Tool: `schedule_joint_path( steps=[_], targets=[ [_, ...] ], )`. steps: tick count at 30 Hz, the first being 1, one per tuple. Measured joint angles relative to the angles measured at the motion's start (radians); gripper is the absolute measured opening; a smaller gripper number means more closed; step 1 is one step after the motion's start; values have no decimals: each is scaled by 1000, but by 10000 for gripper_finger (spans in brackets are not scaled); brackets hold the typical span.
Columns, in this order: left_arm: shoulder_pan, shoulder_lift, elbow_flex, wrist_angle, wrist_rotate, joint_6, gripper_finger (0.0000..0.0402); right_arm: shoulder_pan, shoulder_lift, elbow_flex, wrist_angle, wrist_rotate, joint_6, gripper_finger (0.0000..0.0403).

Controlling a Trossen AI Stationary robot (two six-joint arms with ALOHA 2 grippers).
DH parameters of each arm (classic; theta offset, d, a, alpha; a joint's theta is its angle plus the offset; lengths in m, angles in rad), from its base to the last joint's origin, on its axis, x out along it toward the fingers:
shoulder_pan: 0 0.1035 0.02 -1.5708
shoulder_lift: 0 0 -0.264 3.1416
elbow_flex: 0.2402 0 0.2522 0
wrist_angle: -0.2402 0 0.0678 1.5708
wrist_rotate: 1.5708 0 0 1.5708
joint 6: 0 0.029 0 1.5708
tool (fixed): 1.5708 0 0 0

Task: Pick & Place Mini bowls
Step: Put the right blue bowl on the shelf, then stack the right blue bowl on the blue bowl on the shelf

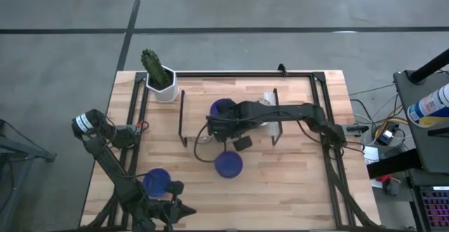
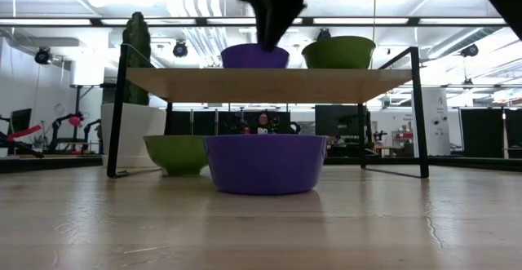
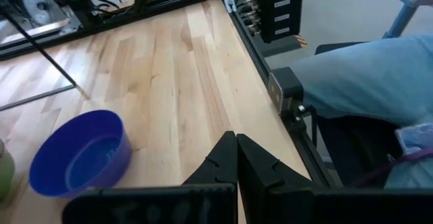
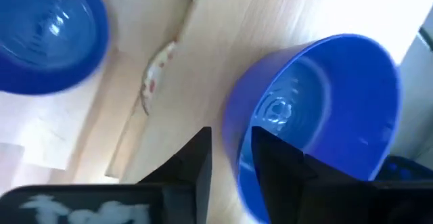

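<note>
Our right gripper straddles the rim of the deep blue round mini bowl atop the small wooden shelf — jaws parting narrowly. Withdrawing crookedly could drag it off.

Cactus in white hexagonal pot on bench, well left of right tool. Black-framed wooden shelf directly under it.

bowl on shelf, bowl on table in front
</note>
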Motion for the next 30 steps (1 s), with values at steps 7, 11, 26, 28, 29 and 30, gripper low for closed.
schedule_joint_path(
  steps=[7, 11, 26, 28, 29, 30],
  targets=[
    [14, 0, 0, 3, -23, 1, 0, 100, -69, 18, -1, -1, 149, 116],
    [38, 0, 0, 6, -79, -39, 0, 171, -102, 18, -4, -20, 259, 110],
    [206, 0, 0, -6, 29, 160, 114, 487, -113, 5, -6, 11, 552, 103],
    [224, 0, 0, -7, 73, 185, 127, 537, -113, -5, -6, 66, 588, 101],
    [235, 0, 0, -8, 98, 189, 133, 564, -113, -10, -5, 93, 605, 100],
    [247, 0, 0, -13, 124, 190, 137, 587, -113, -18, -2, 117, 621, 99]
  ],
)
